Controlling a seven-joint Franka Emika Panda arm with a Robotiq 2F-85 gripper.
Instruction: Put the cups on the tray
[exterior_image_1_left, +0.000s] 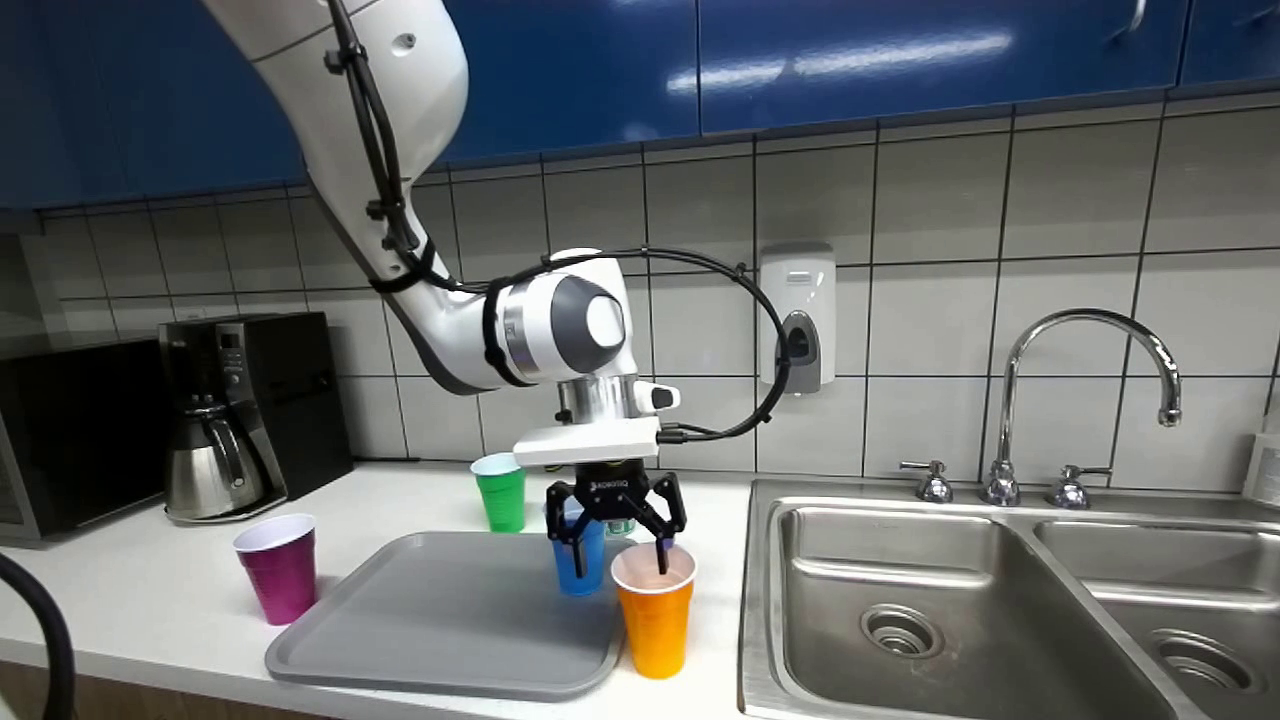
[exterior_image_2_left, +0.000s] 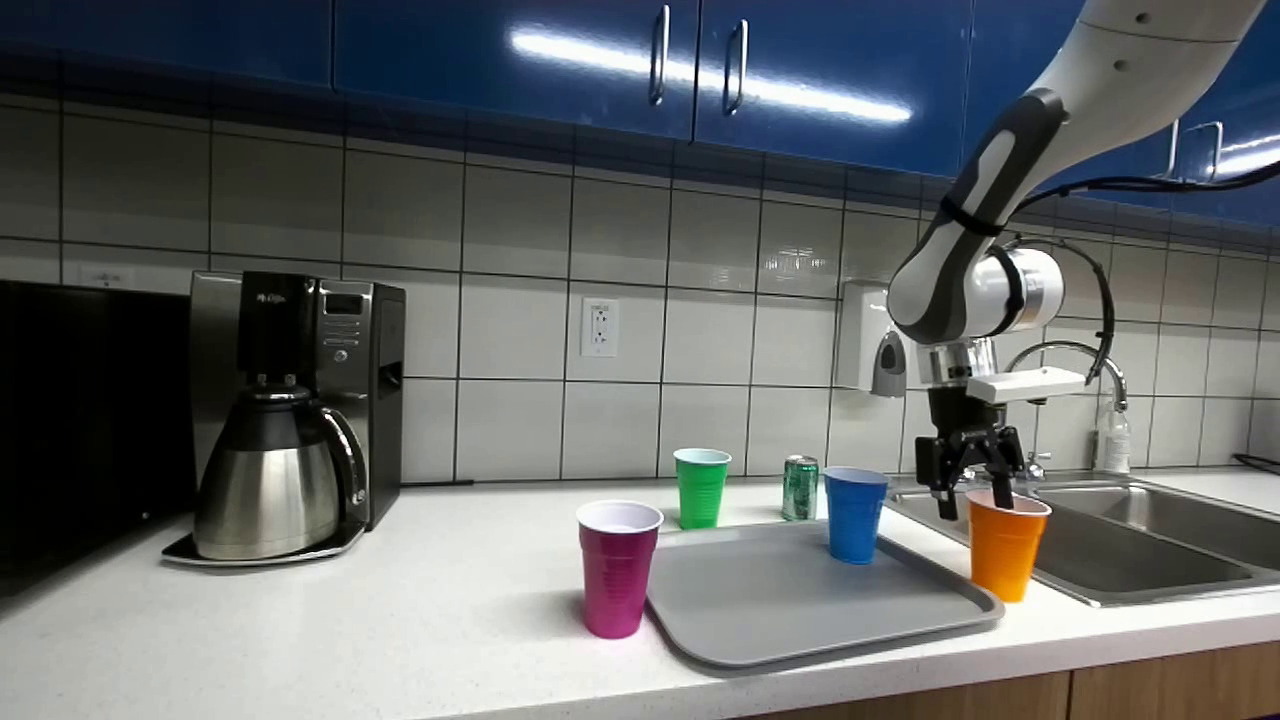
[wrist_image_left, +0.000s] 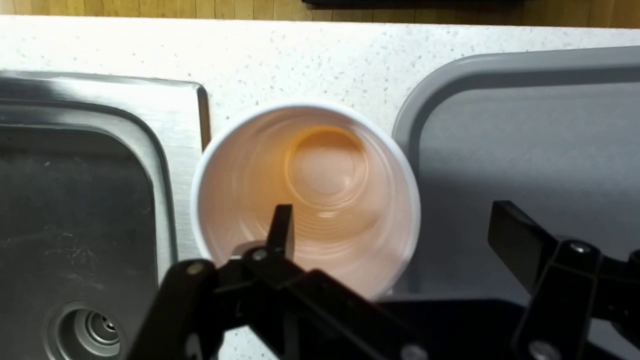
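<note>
The orange cup (exterior_image_1_left: 657, 630) stands upright on the counter beside the right edge of the grey tray (exterior_image_1_left: 430, 620). My gripper (exterior_image_1_left: 621, 570) hangs over it, jaws spread wide with nothing gripped. In the wrist view, one finger (wrist_image_left: 283, 225) is over the mouth of the orange cup (wrist_image_left: 325, 170) and the opposite one is above the tray (wrist_image_left: 525, 150); whether a tip dips below the rim I cannot tell. The blue cup (exterior_image_2_left: 855, 515) is upright on the tray's far right corner. Behind the tray is the green cup (exterior_image_2_left: 702, 495); the purple cup (exterior_image_2_left: 617, 580) stands left of it.
A green can (exterior_image_2_left: 800, 488) sits behind the tray near the blue cup. The steel sink (exterior_image_1_left: 900, 540) and its faucet (exterior_image_1_left: 1008, 400) are right of the orange cup. At the left stands a coffee maker with its steel pot (exterior_image_2_left: 265, 490).
</note>
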